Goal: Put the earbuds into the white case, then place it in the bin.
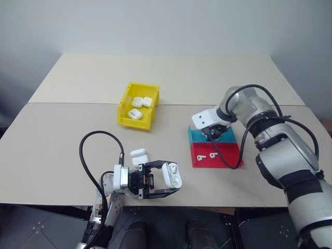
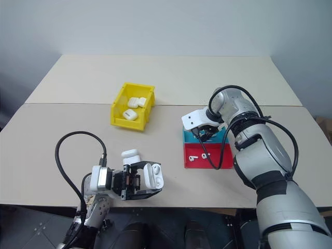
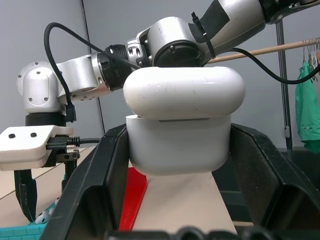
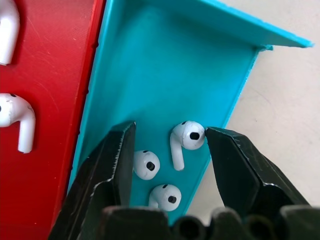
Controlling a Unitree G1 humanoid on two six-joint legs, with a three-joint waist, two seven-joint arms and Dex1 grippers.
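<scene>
My left gripper (image 1: 175,179) is shut on a white case (image 1: 173,175) near the table's front edge, and holds it by its sides (image 3: 182,125) with the lid raised. My right gripper (image 1: 211,136) points down into the blue half of the tray (image 1: 226,136), open. Three earbuds lie in that blue half between its fingers: one (image 4: 185,137) close to a fingertip (image 4: 220,142), two others (image 4: 146,165) nearer the wrist. Two more earbuds (image 4: 20,117) lie in the red half (image 1: 228,154). The yellow bin (image 1: 126,98) stands behind and to the left, with three cases (image 1: 137,102) inside.
A spare white case (image 1: 139,155) sits on the table just behind my left gripper. A black cable (image 1: 85,155) loops over the table by my left arm. The tabletop has a seam (image 1: 78,103) running across at the bin.
</scene>
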